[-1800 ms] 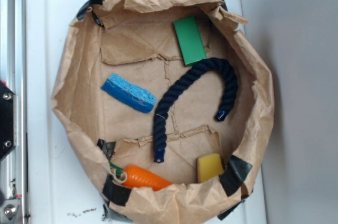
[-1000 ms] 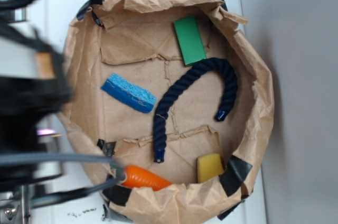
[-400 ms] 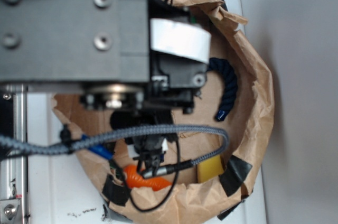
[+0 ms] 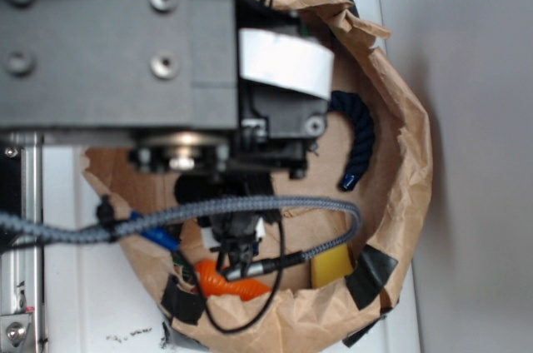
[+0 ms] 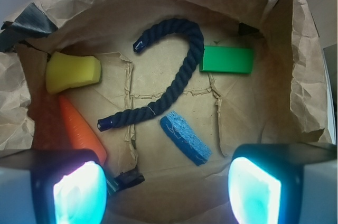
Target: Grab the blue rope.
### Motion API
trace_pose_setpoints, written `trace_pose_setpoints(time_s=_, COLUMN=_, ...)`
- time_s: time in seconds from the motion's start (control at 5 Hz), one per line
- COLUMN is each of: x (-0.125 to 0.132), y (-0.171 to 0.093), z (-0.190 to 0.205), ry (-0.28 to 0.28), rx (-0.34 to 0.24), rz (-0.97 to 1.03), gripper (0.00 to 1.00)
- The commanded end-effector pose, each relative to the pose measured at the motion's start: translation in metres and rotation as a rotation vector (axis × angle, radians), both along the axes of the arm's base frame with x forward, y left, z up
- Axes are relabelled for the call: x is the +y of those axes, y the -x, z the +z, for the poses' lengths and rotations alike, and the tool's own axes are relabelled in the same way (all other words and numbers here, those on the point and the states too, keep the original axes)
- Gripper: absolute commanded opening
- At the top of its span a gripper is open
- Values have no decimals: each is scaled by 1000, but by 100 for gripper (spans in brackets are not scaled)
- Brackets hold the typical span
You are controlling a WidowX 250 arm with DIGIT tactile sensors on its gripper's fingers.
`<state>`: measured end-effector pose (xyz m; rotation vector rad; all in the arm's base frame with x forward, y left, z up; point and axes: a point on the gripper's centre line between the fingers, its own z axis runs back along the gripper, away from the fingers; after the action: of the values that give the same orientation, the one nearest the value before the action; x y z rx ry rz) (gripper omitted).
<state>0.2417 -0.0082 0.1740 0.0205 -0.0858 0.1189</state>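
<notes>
White table, grey wall-side surface, metal rail on the left

White moulded table point(image 4: 375, 12) with a raised rim runs under the scene; a plain grey surface point(image 4: 475, 161) fills the right side of the exterior view, evenly lit, with soft shadow beside the table edge. Silver slotted rail point(image 4: 18, 286) with bolts along the left edge. Black scuff marks on the table near the bottom point(image 4: 125, 338)

no legible text — labels, numbers, none
</notes>
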Motion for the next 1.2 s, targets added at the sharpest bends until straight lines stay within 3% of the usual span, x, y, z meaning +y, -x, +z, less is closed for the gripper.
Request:
trace_pose_setpoints(time_s=0.0, x=38, y=-15, z=-31, ry=68, rx=15, rz=104, gripper=100)
trace_pose_setpoints(time_s=0.4, x=58, y=-27, z=-67, ry=88, rx=-46, rz=132, gripper=100)
trace_pose_setpoints(time_s=0.8, x=39, y=-28, z=-96, ry=182, rx=-132, rz=120, gripper=100)
trace_pose_setpoints(time_s=1.0, x=27, y=-29, z=-98, ry=136, rx=-135, rz=125, gripper=100)
